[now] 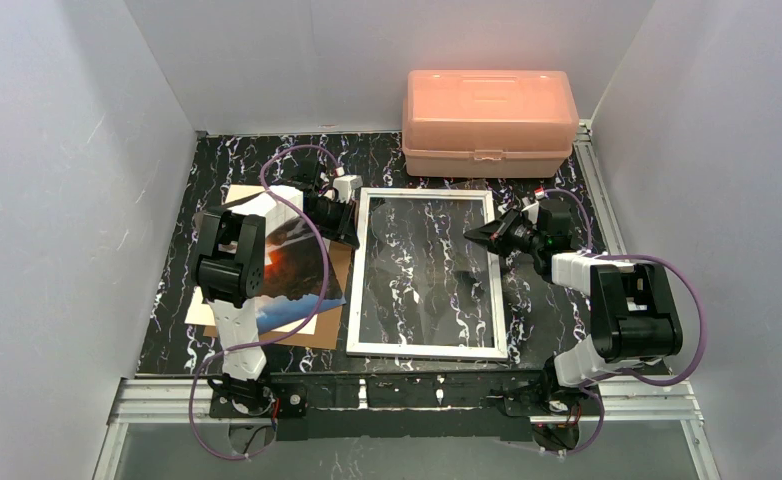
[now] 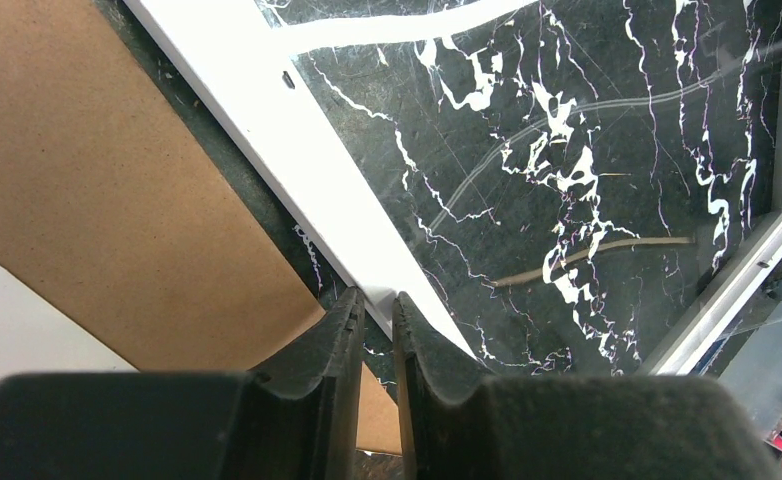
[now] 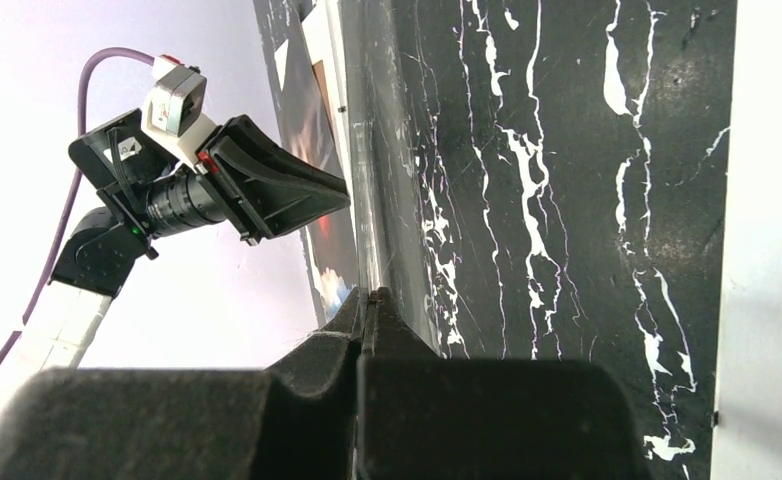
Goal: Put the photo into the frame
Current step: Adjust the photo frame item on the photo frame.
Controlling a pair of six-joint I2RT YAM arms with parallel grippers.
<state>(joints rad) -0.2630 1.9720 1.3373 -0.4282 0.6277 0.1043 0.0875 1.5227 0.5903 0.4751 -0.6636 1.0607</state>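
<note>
While the white picture frame (image 1: 362, 270) lies flat at the middle of the black marbled worktop (image 1: 537, 320), its clear pane showing the veined surface beneath, my left hand (image 2: 377, 305) sits low at the frame's left rail, near the far corner. Its two dark fingers (image 2: 337, 335) stand a narrow slit apart, with the white rail showing in the slit. Whether they pinch the rail or only hover over it I cannot tell. My right hand (image 3: 367, 295) is clenched, fingers pressed flat together, its tip gripping the pane's edge just inside the right rail, toward the far end. The photo (image 1: 297, 270), dark cloud with an orange-red glow and a blue-white lower band, lies outside the frame to its left, on the brown backing board (image 2: 117, 180). In the overhead view it is partly hidden beneath my left arm (image 1: 235, 262). The board's right edge runs just beside the frame's left rail, a thin strip of worktop between them. A pink plastic box (image 1: 487, 120), lid down, stands at the back of the worktop, just beyond the frame's far rail.
</note>
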